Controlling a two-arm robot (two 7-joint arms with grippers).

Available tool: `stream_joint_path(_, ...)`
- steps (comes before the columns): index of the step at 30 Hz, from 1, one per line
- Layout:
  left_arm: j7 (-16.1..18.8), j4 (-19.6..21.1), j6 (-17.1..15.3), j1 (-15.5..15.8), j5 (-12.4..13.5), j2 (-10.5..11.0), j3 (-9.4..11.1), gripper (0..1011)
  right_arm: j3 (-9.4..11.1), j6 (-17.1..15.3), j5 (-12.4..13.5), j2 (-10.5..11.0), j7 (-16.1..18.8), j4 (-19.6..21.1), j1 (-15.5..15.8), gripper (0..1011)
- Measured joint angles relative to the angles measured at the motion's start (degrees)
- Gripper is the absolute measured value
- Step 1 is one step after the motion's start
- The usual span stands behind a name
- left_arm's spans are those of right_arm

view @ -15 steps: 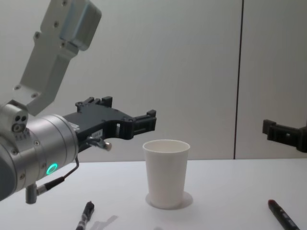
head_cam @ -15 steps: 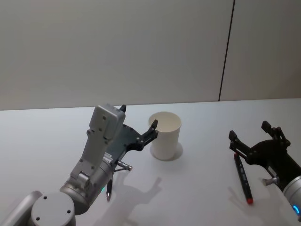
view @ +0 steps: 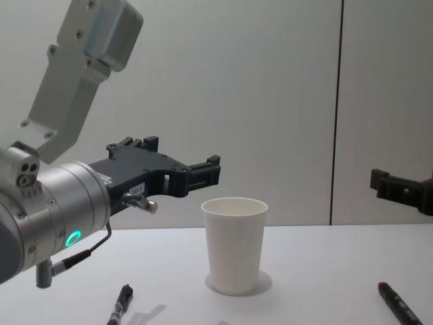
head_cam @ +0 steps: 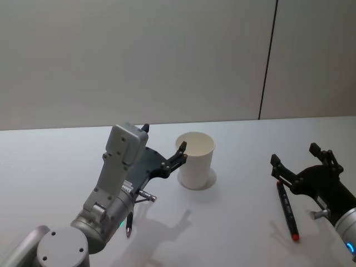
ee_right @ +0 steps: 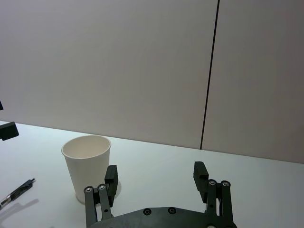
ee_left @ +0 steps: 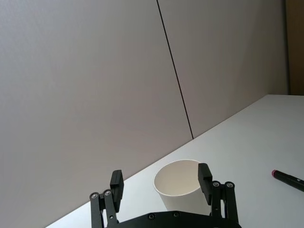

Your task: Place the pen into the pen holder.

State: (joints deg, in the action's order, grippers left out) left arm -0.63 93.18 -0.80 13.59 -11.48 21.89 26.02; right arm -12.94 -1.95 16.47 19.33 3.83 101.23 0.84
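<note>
Head view | left gripper wide open, empty, near pen holder | right gripper wide open, empty, above red-tipped pen

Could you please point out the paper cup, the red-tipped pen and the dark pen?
paper cup (head_cam: 196, 164): head view, middle of its side wall.
red-tipped pen (head_cam: 286, 210): head view, middle of its barrel.
dark pen (view: 123, 298): chest view, on its visible barrel.
</note>
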Motion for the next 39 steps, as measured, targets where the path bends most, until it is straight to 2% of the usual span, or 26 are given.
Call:
stream_joint_path(34,0.0,0.0,0.0,0.0,0.0,0.0,0.0,1000,0.03,0.0,0.03,0.02,0.01,0.0,0.01,1002)
stream_joint_path(39,0.01,0.0,0.0,0.0,0.0,0.0,0.0,1000,0.46,-0.15,1.17,0.35,0.31,0.0,0.1,1002)
